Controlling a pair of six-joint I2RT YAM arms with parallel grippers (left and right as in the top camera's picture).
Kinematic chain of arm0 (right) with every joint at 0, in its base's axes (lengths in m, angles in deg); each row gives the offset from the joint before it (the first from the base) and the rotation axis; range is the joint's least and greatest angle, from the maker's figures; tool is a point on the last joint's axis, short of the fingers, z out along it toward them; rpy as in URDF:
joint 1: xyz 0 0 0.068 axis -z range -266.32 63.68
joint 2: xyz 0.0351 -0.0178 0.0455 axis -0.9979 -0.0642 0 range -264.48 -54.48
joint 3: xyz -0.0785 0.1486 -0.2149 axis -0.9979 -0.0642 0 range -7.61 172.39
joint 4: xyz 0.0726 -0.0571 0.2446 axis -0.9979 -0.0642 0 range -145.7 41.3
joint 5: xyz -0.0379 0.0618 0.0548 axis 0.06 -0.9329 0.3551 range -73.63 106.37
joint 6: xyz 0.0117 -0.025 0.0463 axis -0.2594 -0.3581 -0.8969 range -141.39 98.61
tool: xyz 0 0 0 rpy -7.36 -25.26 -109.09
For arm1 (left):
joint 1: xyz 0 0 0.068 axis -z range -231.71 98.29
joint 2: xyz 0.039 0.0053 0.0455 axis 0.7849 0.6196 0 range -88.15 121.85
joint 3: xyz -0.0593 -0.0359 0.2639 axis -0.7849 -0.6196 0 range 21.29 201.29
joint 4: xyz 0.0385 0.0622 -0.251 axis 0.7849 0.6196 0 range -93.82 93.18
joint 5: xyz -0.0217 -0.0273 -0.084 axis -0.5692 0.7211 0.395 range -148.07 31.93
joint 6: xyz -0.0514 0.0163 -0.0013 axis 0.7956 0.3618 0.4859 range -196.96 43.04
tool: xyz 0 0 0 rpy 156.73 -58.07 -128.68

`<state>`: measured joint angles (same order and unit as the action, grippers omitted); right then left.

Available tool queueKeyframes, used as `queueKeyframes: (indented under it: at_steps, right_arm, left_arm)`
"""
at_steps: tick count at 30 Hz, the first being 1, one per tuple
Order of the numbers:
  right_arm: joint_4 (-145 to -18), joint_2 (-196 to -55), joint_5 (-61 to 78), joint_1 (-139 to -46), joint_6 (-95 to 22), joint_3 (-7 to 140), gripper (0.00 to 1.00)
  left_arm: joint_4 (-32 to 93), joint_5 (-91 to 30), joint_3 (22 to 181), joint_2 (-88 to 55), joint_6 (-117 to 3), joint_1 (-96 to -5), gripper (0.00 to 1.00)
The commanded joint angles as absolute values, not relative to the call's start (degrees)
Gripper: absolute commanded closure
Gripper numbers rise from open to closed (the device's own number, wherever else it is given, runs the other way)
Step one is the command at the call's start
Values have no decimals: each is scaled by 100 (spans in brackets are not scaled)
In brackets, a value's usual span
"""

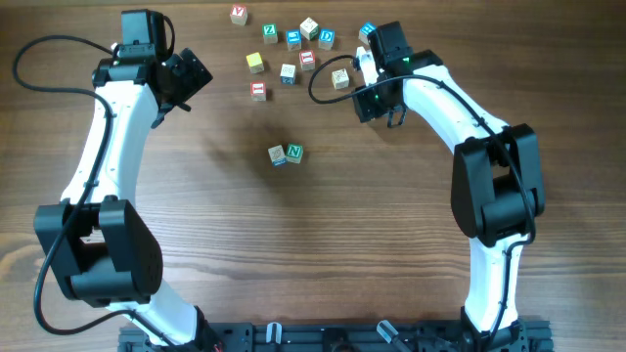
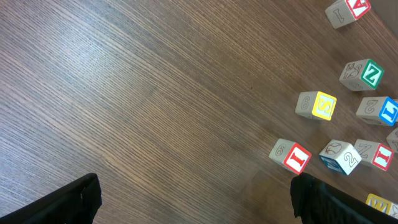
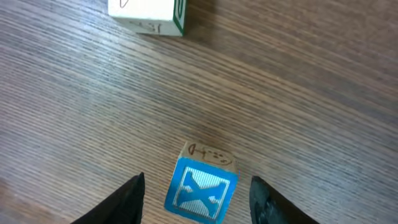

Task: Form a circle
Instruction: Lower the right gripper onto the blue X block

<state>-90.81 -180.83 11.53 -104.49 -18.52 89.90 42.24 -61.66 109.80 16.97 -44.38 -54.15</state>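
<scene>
The left pincer [image 1: 186,76] is wide open over bare table [image 1: 196,215], with lots of room. To its right lie loose blocks [image 1: 293,44]. The circle [image 1: 286,154] is just two touching blocks, between both pincers and nearer the robot. The right pincer [image 3: 196,186] is open around a blue X block [image 3: 202,196], not touching its sides.

My left arm [image 1: 93,156] and right arm [image 1: 445,103] are smooth white tubes joined by bulky black housings. A thin black cable [image 1: 22,73] loops beside each. A small green light [image 1: 375,96] glows at my right wrist. My fingers [image 3: 127,202] are matte black wedges. Both arms share a black base rail [image 1: 333,337].
</scene>
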Motion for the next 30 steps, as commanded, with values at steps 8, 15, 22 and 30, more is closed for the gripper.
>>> queueKeyframes:
  at_steps: [8,15,22,30]
  right_arm:
    - [-9184,-17973,1245,-10434,-1898,8942,44]
    - [-9168,-17973,1247,-10434,-1966,8942,42]
    - [-9076,-17973,1245,-10434,-2012,8942,37]
    - [-9074,-17973,1245,-10434,-2009,8942,37]
  left_arm:
    - [4211,-6241,11035,1665,-4524,-5441,0]
    - [4211,-6243,11035,1665,-4524,-5441,0]
    - [4211,-6243,11035,1665,-4524,-5441,0]
    - [4209,-6243,11035,1665,-4524,-5441,0]
